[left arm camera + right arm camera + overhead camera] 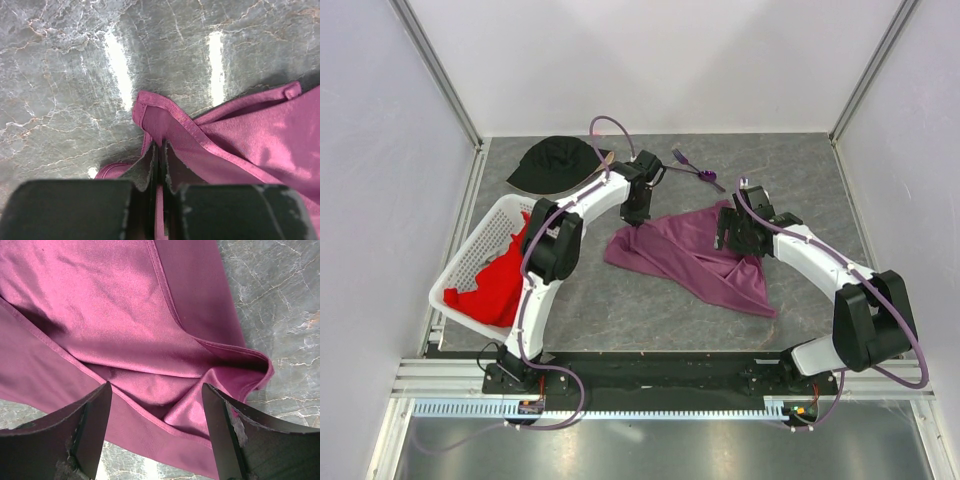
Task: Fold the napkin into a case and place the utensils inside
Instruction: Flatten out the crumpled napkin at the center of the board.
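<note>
The napkin (695,262) is lying crumpled mid-bench (620,325), near edge bare. Now the left gripper (160,150) is pinching its hem; the right gripper (156,392) is straddling a fold, spread.

Table (620,315): grey stone-look top with pale and rust-coloured veining.
Walls (650,60): plain pale lilac-white panels on the left, far and right sides.
Frame posts (438,75): aluminium, rising from the two far corners.
Near edge: silver slotted rail (650,408) above a brushed metal sheet (650,450).
Light: two bright streaks (117,60) glare on the table.
</note>
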You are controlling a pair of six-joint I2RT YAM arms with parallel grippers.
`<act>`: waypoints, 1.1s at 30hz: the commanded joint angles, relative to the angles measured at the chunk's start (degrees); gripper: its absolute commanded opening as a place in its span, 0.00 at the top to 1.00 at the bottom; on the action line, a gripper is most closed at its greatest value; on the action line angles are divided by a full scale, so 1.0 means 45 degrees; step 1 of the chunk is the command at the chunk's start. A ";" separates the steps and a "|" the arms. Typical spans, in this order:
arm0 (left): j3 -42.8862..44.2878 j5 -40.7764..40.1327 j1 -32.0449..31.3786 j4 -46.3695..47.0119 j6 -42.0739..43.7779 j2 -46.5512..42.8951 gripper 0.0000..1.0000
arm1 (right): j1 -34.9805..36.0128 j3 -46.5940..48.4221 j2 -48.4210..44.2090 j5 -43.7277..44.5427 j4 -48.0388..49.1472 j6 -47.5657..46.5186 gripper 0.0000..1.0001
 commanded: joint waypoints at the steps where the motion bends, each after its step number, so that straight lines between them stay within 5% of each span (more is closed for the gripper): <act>1: -0.0531 0.0032 -0.0006 0.0487 0.0182 -0.1520 0.98 | -0.0003 0.0139 -0.0135 -0.0211 0.0213 0.0143 0.20; 10: -0.4649 0.1397 -0.0046 0.1170 -0.0208 -0.6927 0.98 | -0.0023 0.0802 0.0782 -0.0425 0.0564 0.0260 0.19; 16: -0.7484 0.2841 -0.0046 0.1794 -0.0736 -0.9644 0.87 | -0.0003 0.1135 0.1719 -0.1226 0.1266 0.0572 0.19; 23: -0.6787 0.3294 -0.0026 0.1972 -0.0405 -0.8110 0.80 | 0.0231 0.1447 0.2989 -0.3414 0.1834 -0.0129 0.13; 29: -0.5749 0.3412 -0.0026 0.1952 -0.0151 -0.7187 0.96 | 0.0251 0.1409 0.3126 -0.3296 0.2068 -0.0287 0.13; 32: -0.5533 0.3704 -0.0026 0.1952 -0.0014 -0.7088 0.98 | 0.0251 0.1623 0.3731 -0.3064 0.2010 -0.0248 0.26; 33: -0.5513 0.3743 -0.0045 0.1933 0.0006 -0.7146 0.98 | 0.0212 0.1624 0.3868 -0.2695 0.1933 -0.0228 0.40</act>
